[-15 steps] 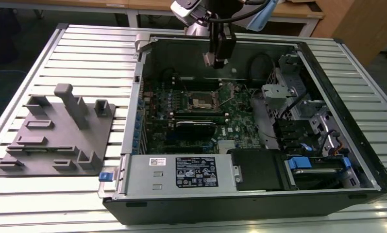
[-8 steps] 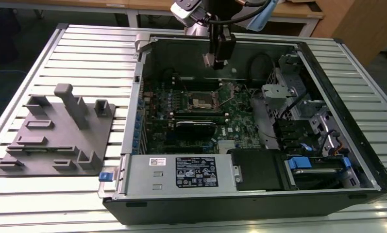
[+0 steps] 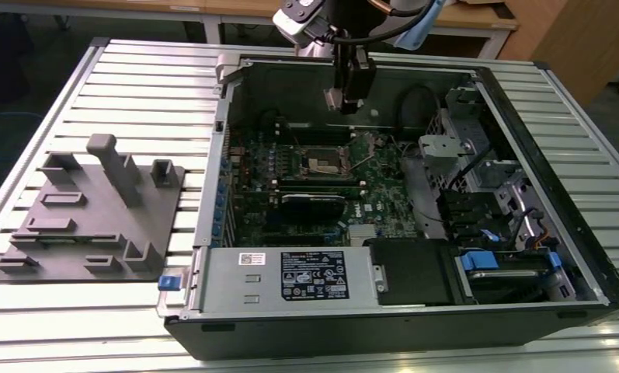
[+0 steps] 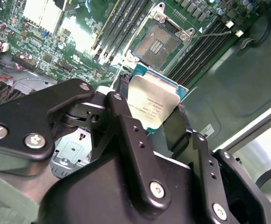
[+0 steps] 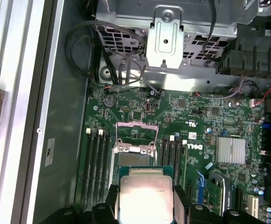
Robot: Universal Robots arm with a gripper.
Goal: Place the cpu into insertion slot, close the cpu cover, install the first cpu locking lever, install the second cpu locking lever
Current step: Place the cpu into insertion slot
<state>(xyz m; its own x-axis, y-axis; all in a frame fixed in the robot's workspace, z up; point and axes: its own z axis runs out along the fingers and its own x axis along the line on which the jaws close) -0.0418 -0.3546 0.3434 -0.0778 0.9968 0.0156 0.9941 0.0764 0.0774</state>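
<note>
A ribbed silver aluminium tabletop [image 3: 133, 85] carries an open black metal computer case [image 3: 392, 334] lying on its side. Just beside it, at the exterior view's left, lies a flat grey plastic fixture [image 3: 92, 225] with upright posts and blocks. Inside the case lies a green circuit board [image 3: 382, 167], and a silver power supply box with a black-and-white label [image 3: 288, 284] sits along one wall. In the first wrist view, a finned silver heatsink [image 5: 230, 150] and long black memory slots [image 5: 96, 163] sit on the board, and a perforated grey metal cage [image 5: 166, 35] stands beside it.

Slatted table [image 3: 133, 85] — computer case [image 3: 392, 332], grey fixture [image 3: 76, 250].
</note>
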